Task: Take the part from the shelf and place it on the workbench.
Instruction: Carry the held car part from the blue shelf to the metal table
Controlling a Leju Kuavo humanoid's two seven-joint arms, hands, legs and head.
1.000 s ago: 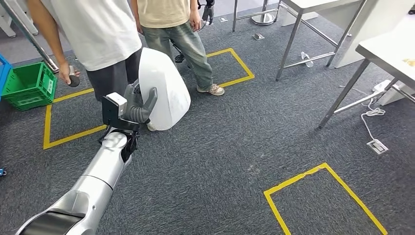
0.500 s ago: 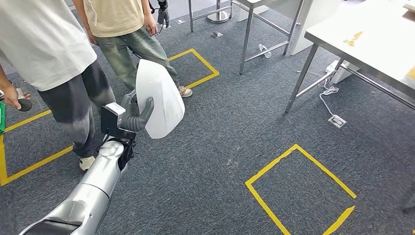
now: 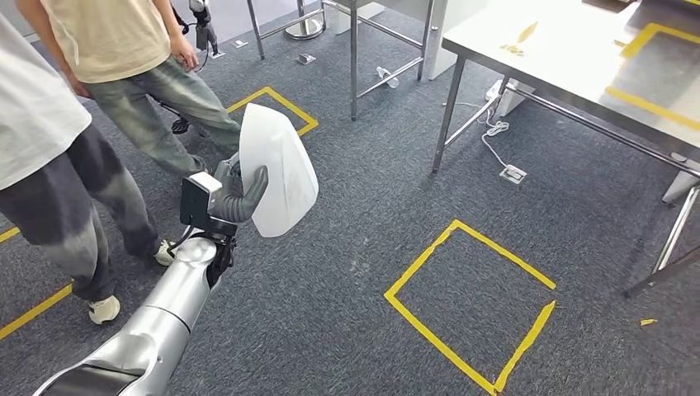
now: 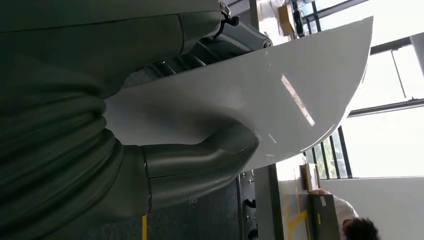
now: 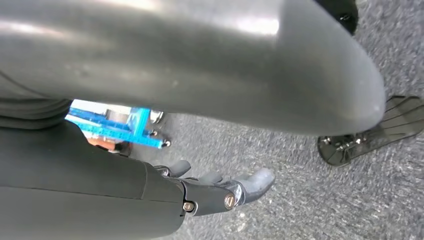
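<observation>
Part (image 3: 277, 168): white shell, left hand (image 3: 235, 195) fingers grip it | right hand (image 5: 220, 192) fingers loose, empty | grey carpet (image 3: 347, 272), steel workbench (image 3: 569, 58) ahead-right

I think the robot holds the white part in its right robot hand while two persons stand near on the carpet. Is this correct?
Not quite: the left robot hand holds the white part, as the head view shows. The right robot hand hangs near the floor holding nothing. The two persons on the carpet are correct.

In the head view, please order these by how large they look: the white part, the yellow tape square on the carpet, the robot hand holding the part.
1. Yellow tape square.
2. White part.
3. Left robot hand.
The part is nearer the camera than the square, so this is only apparent size.
</observation>
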